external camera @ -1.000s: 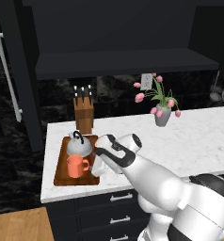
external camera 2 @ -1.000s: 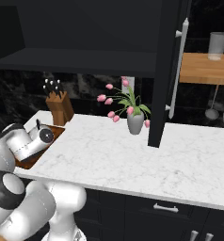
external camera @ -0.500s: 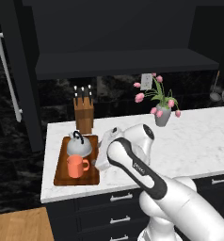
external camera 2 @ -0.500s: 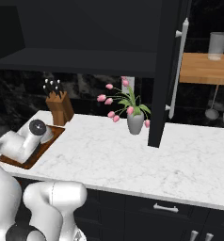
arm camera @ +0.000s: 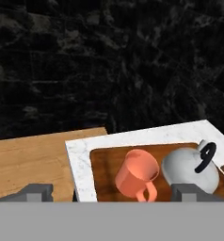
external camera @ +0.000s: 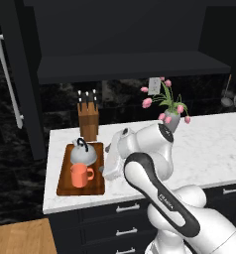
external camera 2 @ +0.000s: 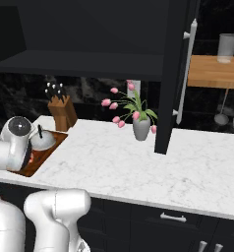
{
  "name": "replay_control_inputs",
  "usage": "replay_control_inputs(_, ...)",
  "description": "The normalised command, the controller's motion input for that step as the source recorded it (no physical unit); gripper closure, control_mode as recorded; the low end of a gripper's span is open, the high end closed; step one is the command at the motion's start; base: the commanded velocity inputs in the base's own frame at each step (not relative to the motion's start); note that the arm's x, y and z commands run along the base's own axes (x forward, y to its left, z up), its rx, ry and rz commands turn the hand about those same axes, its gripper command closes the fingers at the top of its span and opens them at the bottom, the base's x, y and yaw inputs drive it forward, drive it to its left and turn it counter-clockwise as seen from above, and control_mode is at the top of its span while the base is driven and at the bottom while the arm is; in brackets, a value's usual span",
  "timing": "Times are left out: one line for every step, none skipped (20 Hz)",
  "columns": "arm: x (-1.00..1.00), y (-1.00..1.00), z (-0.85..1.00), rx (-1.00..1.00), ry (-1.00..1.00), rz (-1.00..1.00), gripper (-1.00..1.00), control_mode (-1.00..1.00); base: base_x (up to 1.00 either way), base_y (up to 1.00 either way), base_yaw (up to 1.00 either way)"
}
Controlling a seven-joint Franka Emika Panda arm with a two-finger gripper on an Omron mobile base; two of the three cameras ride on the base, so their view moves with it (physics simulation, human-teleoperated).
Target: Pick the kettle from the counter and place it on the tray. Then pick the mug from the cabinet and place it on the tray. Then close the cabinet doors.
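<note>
A white marble-look counter is running across a dark kitchen, over black drawers with silver handles, against a black veined wall. The reddish-brown tray is lying at the counter's left end, and everything else is sitting in relation to it: the silver-grey kettle is standing on the tray's back half, the orange mug is standing upright on its front half, just in front of the kettle, its handle pointing right. A wooden knife block is standing just behind the tray, and a grey vase of pink tulips is sitting well to the tray's right. Above the tray the black cabinet is gaping, its left door swung wide open, its right door likewise hanging open beyond the vase. The gripper is hanging just right of the tray, its fingers spread wide apart, gripping nothing and touching nothing.
</note>
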Motion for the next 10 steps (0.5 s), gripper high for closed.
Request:
replay_control_inputs(-0.43,0.00,0.46,-0.05,0.00,0.00,-1.00,-1.00,0.00,0.00,0.00)
replay_control_inputs(-0.40,0.00,0.44,-0.06,0.00,0.02,-1.00,-1.00,0.00,0.00,0.00)
replay_control_inputs(-0.42,0.00,0.45,-0.07,-0.01,0.04,-1.00,-1.00,0.00,0.00,0.00)
replay_control_inputs(-0.45,0.00,0.41,-0.08,-0.01,0.04,-1.00,-1.00,0.00,0.00,0.00)
replay_control_inputs(-0.47,0.00,0.45,-0.10,-0.01,0.04,-1.00,-1.00,0.00,0.00,0.00)
replay_control_inputs(-0.50,0.00,0.45,-0.09,-0.02,0.04,-1.00,-1.00,0.00,0.00,0.00)
replay_control_inputs(-0.51,-0.01,0.43,-0.07,-0.01,0.05,-1.00,-1.00,0.00,0.00,0.00)
replay_control_inputs(-0.52,-0.01,0.43,-0.08,-0.04,0.05,-1.00,-1.00,0.00,0.00,0.00)
replay_control_inputs(-0.47,0.00,0.40,-0.09,-0.03,0.05,-1.00,-1.00,0.00,0.00,0.00)
replay_control_inputs(-0.43,0.00,0.42,-0.10,-0.01,0.05,-1.00,-1.00,0.00,0.00,0.00)
